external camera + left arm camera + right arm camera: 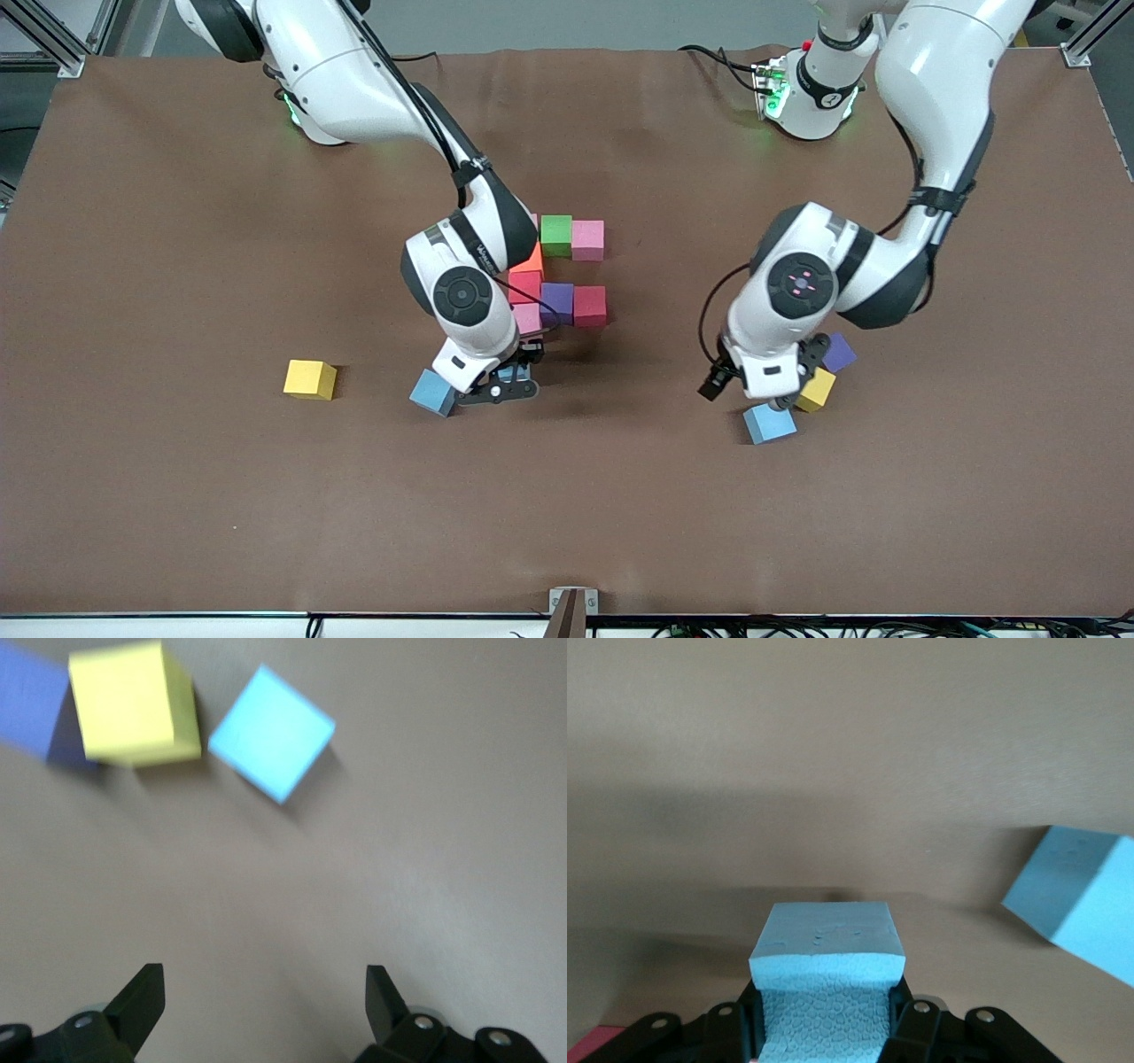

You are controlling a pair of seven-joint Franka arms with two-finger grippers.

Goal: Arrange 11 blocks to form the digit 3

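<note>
- Table [177,496] with brown cover carries all the blocks but one.
- Partly built digit [560,270] lies at the middle: green block [555,234], pink block [587,239], purple block [557,301] and red block [589,306] touch.
- Right gripper [503,379], low over the table just beside the digit, is clamped on a light blue block [827,979]; another light blue block [432,392] lies beside it.
- Left gripper [266,1005] hangs wide open with nothing in it, near a third light blue block [768,423], toward the left arm's end.
- Yellow block [309,379] lies alone.

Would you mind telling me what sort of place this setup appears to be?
Most likely a robotics lab bench: a brown-covered table with an aluminium frame at its corner, and foam blocks laid out for manipulation.
</note>
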